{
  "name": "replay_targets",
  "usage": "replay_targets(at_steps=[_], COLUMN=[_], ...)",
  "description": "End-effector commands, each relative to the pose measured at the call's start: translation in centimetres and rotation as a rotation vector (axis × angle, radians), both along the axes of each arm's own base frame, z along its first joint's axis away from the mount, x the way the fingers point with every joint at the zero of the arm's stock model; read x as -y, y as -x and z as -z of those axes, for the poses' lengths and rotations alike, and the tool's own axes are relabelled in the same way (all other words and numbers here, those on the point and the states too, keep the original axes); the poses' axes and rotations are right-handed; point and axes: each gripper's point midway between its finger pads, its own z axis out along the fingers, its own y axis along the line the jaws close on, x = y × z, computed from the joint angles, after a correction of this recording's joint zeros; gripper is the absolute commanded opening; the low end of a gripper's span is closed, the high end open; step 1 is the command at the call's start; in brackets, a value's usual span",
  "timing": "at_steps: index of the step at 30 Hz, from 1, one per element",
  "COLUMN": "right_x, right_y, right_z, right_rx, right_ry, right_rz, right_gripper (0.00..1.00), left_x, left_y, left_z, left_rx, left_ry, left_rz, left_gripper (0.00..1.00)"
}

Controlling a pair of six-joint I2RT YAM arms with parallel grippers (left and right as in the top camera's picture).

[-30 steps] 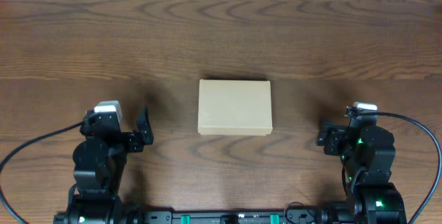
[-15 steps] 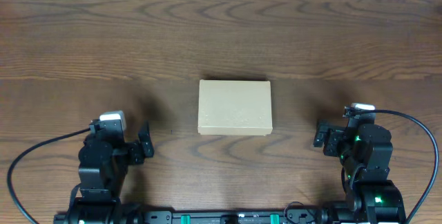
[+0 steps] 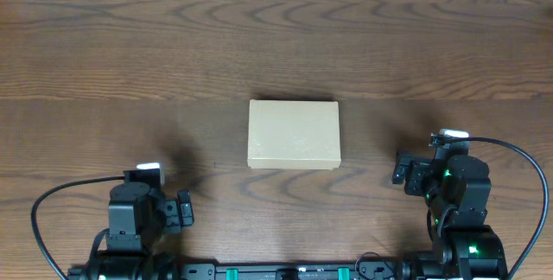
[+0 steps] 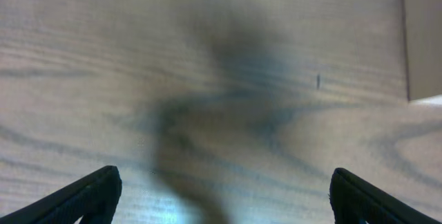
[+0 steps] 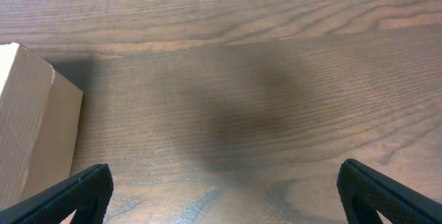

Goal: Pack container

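Container, tan cardboard box, lid down, at the middle of the wooden table, apart from both arms, left gripper fingers spread wide, holding nothing, right gripper likewise wide and empty

Tan container at middle of wood-grain table, right tool with dark fingertips wide apart

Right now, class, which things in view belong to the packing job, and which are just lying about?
Part of the job:
- container, lid down, mid-table
- left gripper, open, holding nothing
- right gripper, open, holding nothing

Lying about:
- no loose items in view; only the wooden table itself
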Motion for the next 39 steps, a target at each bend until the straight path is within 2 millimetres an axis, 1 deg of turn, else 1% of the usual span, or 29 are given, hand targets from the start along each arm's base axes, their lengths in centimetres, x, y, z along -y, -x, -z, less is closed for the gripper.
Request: replay_targets(at_steps=[1,4,5,6,7,9,12,14,16,19,23,34,39], right_x=[0.4,0.5,1.1,1.2,1.1,0.2,-0.7,-1.1,-1.6,-2.1,-2.4,-2.6,-2.6], right_y=[0.1,0.1,0.0,-0.2,-0.7,-1.6,-2.0,-2.1,-2.0,-1.7,-1.6,-1.3,-1.3], right_z=[0.3,0.3,0.0,-0.5,-1.4,-3.7,-6.6,-7.9,-8.5,-8.0,-7.2,-4.2,-3.3], right_rx=[-0.008,-0.007,0.003,0.028,0.074,0.184,0.338,0.439,0.519,0.601,0.658,0.670,0.666], right_ry=[0.013,0.017,0.036,0.038,0.033,0.016,0.007,0.011,0.014,0.017,0.007,0.024,0.029], right_rz=[0.015,0.019,0.044,0.055,0.053,0.015,-0.020,-0.040,-0.062,-0.083,-0.093,-0.110,-0.110], right_gripper=[0.99,0.99,0.99,0.99,0.99,0.99,0.99,0.99,0.99,0.99,0.99,0.99,0.99], left_x=[-0.1,-0.1,-0.1,-0.2,-0.2,-0.2,-0.2,-0.2,-0.2,-0.2,-0.2,-0.2,-0.2], left_y=[0.5,0.7,0.8,0.8,0.8,0.8,0.8,0.8,0.8,0.8,0.8,0.8,0.8], left_z=[0.4,0.6,0.6,0.6,0.7,0.7,0.7,0.7,0.7,0.7,0.7,0.7,0.7], left_rx=[-0.022,-0.033,-0.036,-0.038,-0.040,-0.040,-0.040,-0.040,-0.040,-0.040,-0.040,-0.040,-0.040], left_ry=[-0.018,-0.019,-0.019,-0.019,-0.019,-0.019,-0.019,-0.019,-0.019,-0.019,-0.019,-0.019,-0.019], left_rz=[0.012,0.012,0.012,0.012,0.012,0.012,0.012,0.012,0.012,0.012,0.012,0.012,0.012], left_gripper=[0.95,0.95,0.95,0.95,0.95,0.95,0.95,0.95,0.95,0.95,0.95,0.95,0.95])
